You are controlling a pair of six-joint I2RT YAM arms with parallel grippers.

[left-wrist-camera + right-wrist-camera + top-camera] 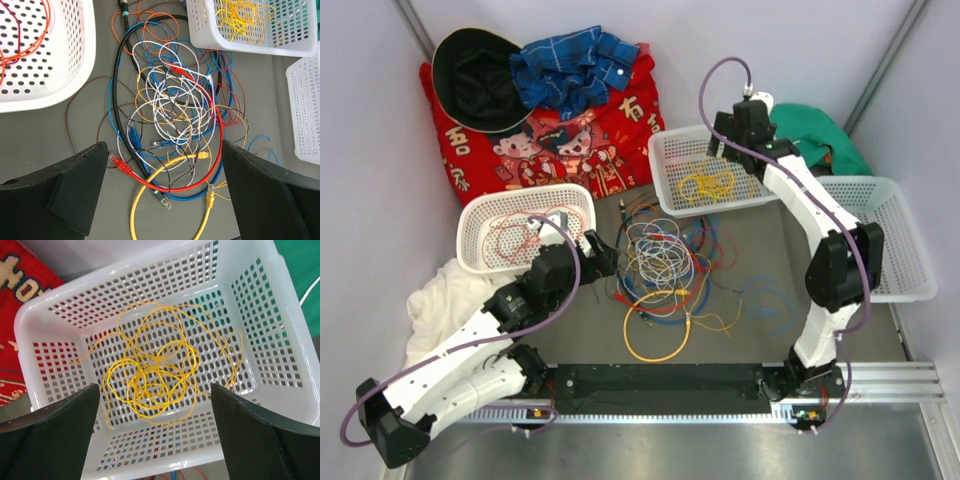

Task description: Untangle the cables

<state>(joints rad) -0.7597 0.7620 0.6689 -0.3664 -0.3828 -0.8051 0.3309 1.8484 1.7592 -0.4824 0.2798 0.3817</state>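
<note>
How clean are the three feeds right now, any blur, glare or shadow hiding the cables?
Top view: even soft light, cable tangle sharp, though the thinnest strands are hard to follow. Left wrist view: tangle crisp, its fingers only dark shapes in the bottom corners. Right wrist view: yellow wire sharp in the white basket, mild sheen on the rim, no blur.

a grey tabletop (pixel 590 340) sat boxed in by plain, pale walls (pixel 360 150) on three sides, evenly lit, a metal rail (pixel 900 375) along its near edge.
</note>
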